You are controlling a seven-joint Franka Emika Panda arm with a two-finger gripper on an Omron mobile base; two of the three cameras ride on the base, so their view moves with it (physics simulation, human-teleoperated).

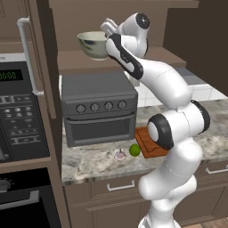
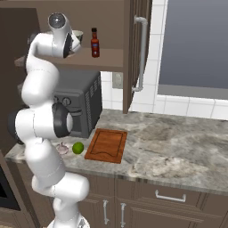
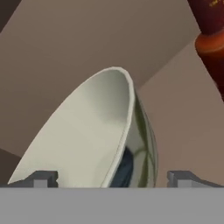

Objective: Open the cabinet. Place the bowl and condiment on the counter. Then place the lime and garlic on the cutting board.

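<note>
The cabinet stands open. On its shelf sit the pale grey-green bowl and, to its right, the dark-red condiment bottle. My gripper is open at the bowl's right side. In the hand view the bowl rim lies between the two fingertips, and the condiment shows at the upper right. The lime and garlic lie on the counter, just left of the cutting board.
A dark toaster oven stands on the counter under the shelf. A microwave is built in at the left. The open cabinet door hangs over the counter beside a window. Drawers run below the counter edge.
</note>
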